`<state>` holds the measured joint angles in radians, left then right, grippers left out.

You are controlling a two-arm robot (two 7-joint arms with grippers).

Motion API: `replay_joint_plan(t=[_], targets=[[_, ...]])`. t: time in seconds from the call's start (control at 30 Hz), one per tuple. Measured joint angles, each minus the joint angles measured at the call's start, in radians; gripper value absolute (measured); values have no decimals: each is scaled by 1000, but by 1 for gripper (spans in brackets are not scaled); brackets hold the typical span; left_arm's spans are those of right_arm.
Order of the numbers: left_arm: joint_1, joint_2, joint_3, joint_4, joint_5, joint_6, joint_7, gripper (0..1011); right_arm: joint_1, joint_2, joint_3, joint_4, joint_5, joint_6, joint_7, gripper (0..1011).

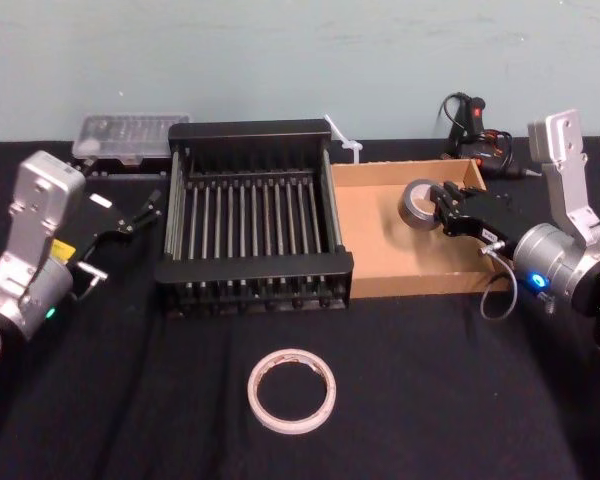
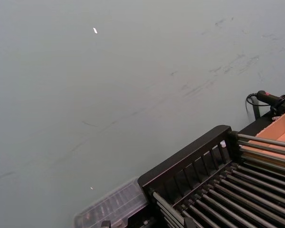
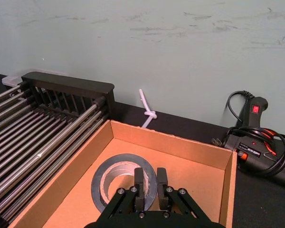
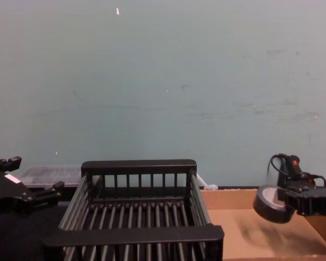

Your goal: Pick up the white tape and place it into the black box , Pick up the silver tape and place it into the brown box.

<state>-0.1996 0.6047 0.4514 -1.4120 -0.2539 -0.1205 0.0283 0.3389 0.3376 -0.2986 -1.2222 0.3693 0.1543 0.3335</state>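
The right gripper point(image 3: 149, 183) pinches the dull grey tape point(image 1: 420, 204) over the cardboard tray point(image 1: 380, 235); left gripper point(image 1: 145, 208) jaws spread, empty.

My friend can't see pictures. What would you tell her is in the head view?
The right gripper holds the silver tape over the brown box, its fingers shut on the roll's wall. The white tape lies flat on the black cloth in front of the black box, which has no tape in it. The left gripper hangs open beside that box.
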Motion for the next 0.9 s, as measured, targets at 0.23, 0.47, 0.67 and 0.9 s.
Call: replay_joint_plan(t=[0.23,0.47,0.67,0.9], targets=[[0,0,0,0,0,0,0,1001,0,0,0,-1,1,0,0,171],[0,0,0,0,0,0,0,1001,0,0,0,-1,1,-1,0,171],[0,0,0,0,0,0,0,1001,0,0,0,-1,1,-1,0,170],[0,0,0,0,0,0,0,1001,0,0,0,-1,1,-1,0,171]])
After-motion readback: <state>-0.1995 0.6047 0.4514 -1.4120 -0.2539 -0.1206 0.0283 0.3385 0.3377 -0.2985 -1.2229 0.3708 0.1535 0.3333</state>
